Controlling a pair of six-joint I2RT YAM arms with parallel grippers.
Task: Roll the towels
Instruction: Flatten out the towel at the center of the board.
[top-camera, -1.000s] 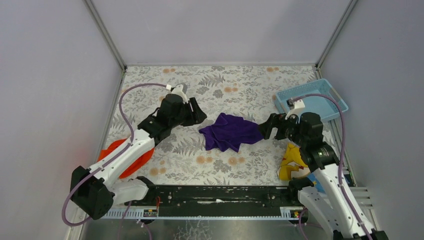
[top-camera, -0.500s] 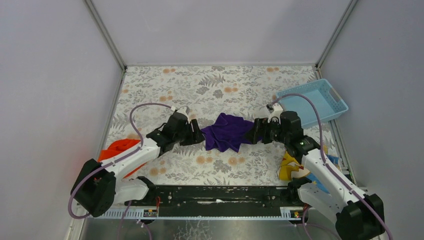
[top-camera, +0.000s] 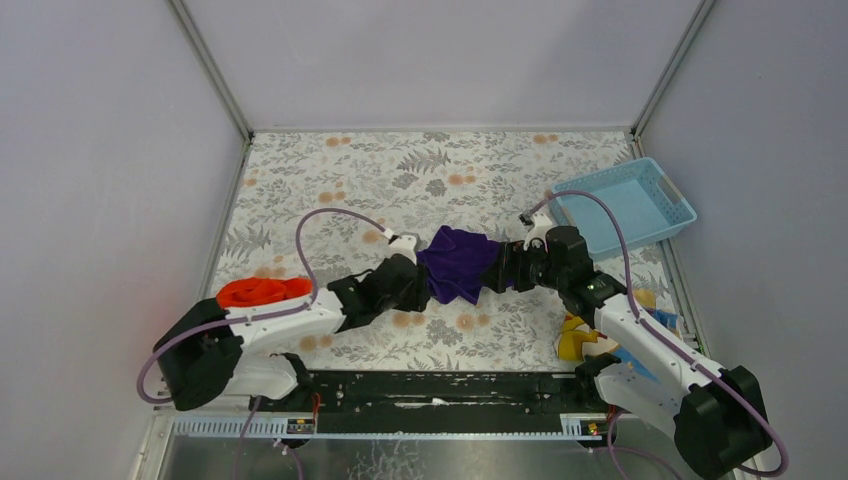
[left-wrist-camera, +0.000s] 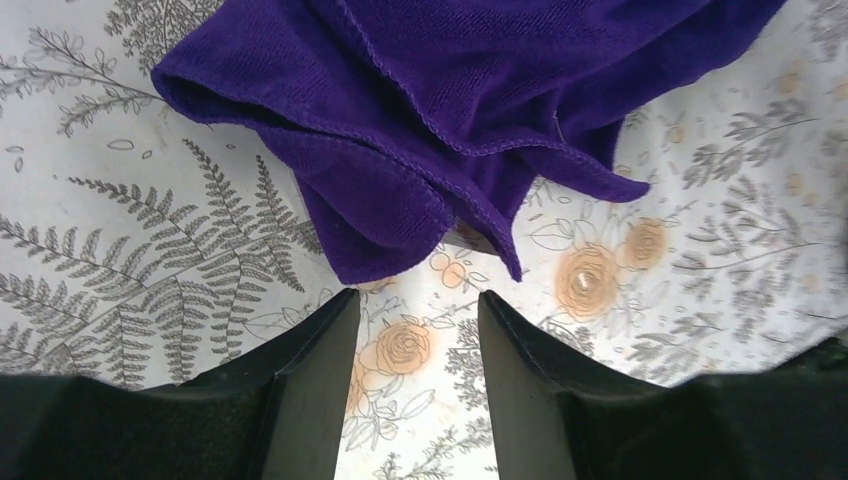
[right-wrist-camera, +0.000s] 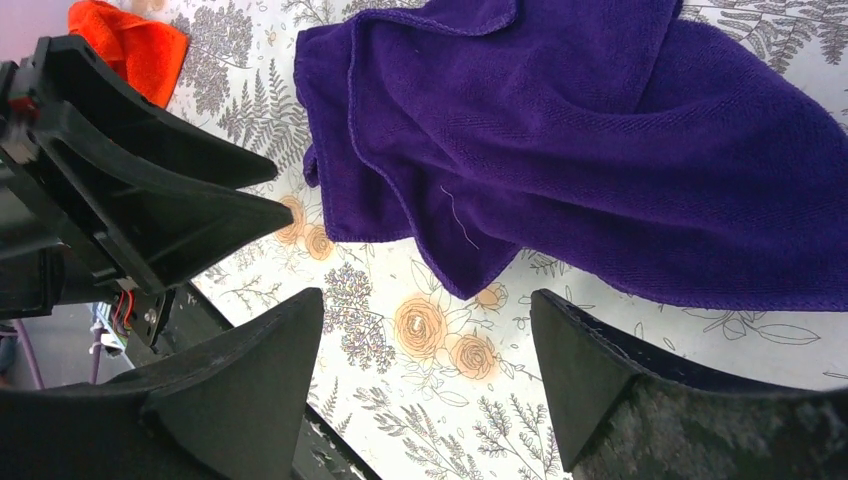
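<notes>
A crumpled deep purple towel (top-camera: 460, 260) lies in the middle of the floral table. My left gripper (top-camera: 422, 283) sits low at its near-left corner. In the left wrist view the left gripper (left-wrist-camera: 415, 300) is open, with only table between its fingers and the purple towel's (left-wrist-camera: 450, 110) corner just beyond the tips. My right gripper (top-camera: 498, 273) is at the towel's right edge. The right gripper (right-wrist-camera: 425, 300) is wide open and empty, with the purple towel (right-wrist-camera: 600, 130) just ahead. The orange-red towel (top-camera: 262, 291) lies bunched at the left, and the orange-red towel (right-wrist-camera: 130, 45) also shows in the right wrist view.
A light blue basket (top-camera: 625, 205) stands at the back right. A yellow-and-blue printed cloth (top-camera: 588, 335) lies near the right arm's base. The left gripper's black body (right-wrist-camera: 150, 200) shows close by in the right wrist view. A black rail (top-camera: 440, 385) runs along the near edge.
Both arms have come down and closed in on the purple towel, the left swinging from its far-left side to its near-left corner. The orange-red towel is now more hidden by the left arm. The right jaws have narrowed slightly.
</notes>
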